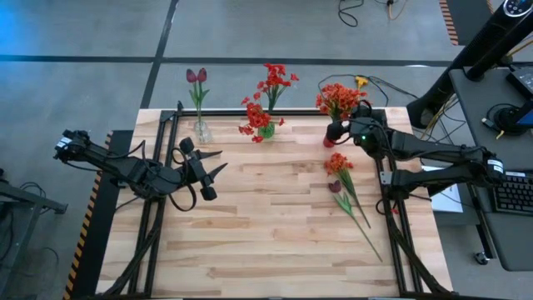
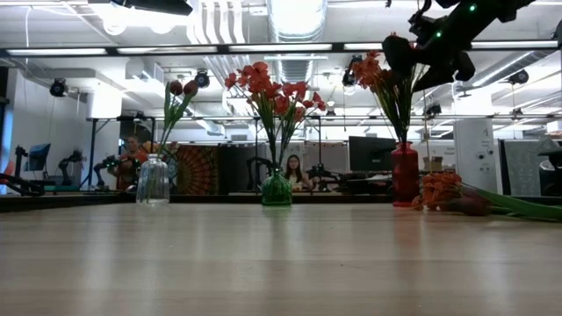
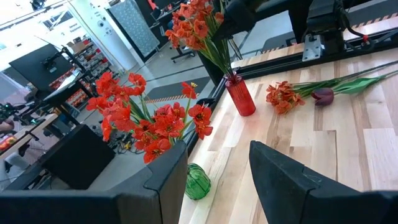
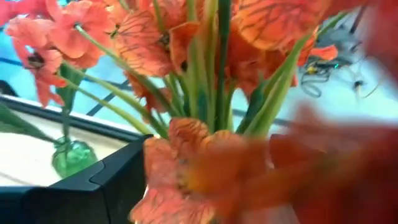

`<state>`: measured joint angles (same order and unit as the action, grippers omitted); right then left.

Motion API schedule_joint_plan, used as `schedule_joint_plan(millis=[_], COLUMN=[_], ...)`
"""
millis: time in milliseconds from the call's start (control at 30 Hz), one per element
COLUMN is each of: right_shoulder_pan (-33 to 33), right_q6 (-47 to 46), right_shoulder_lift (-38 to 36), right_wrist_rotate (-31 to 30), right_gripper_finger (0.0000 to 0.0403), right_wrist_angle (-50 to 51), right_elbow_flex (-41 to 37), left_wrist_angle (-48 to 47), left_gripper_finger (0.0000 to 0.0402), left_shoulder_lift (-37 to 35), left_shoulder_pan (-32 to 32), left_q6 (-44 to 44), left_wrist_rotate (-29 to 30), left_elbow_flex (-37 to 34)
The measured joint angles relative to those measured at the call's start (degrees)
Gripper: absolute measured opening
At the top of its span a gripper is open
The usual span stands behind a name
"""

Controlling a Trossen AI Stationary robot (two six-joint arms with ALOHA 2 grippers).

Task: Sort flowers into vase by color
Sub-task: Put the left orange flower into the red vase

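Three vases stand along the far edge of the table [image 1: 275,242]. Clear vase [image 1: 202,131] at far left holds dark tulips [image 1: 196,77]. Green vase [image 1: 266,130] in the middle holds a bunch of red blooms [image 1: 268,96]. Red vase [image 1: 334,133] at far right holds orange blooms [image 1: 337,99]

Right gripper [image 1: 360,123] sits just beside the red vase, up among the orange bunch; my right wrist view is filled with orange petals and green stems. Its fingers look parted, with no stem pinched between them that I can make out, so I read it as open at the bunch and gripping nothing

Left gripper [image 1: 212,162] waits over the left part of the table, nearer me than the clear vase. Its fingers [image 3: 286,180] stand apart with bare wood showing between them; it holds nothing

Still loose on the table, right side, nearer than the red vase: one orange flower [image 1: 337,163] and one dark tulip [image 1: 335,187], lying together, stems running toward the near right

My judgement of progress: most of the sorting is done, each vase carries one colour, none mixed as far as I can see. Left to do: the orange flower goes to the red vase, the tulip goes across to the clear vase at far left
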<state>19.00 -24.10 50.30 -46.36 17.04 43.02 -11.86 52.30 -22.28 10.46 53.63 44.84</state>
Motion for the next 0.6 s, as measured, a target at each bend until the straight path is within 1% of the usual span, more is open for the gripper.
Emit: schedule_joint_plan(millis=[167,400,500,600], right_shoulder_pan=[0.0,0.0,0.0,0.0], right_q6=[-5.3,-13.8,-17.4,-21.1], right_shoulder_lift=[0.0,0.0,0.0,0.0], right_wrist_rotate=[1.0,2.1,4.1,7.5], right_gripper_finger=[0.0318,0.0309,0.0309,0.0308], right_wrist_angle=[9.3,23.9,29.5,34.6], right_elbow_flex=[2.7,8.1,10.3,11.8], left_wrist_angle=[0.0,0.0,0.0,0.0], left_gripper_finger=[0.0157,0.0157,0.0157,0.0157], left_shoulder_lift=[0.0,0.0,0.0,0.0], left_shoulder_pan=[0.0,0.0,0.0,0.0], left_q6=[0.0,0.0,0.0,0.0], left_wrist_rotate=[0.0,0.0,0.0,0.0], left_elbow_flex=[0.0,0.0,0.0,0.0])
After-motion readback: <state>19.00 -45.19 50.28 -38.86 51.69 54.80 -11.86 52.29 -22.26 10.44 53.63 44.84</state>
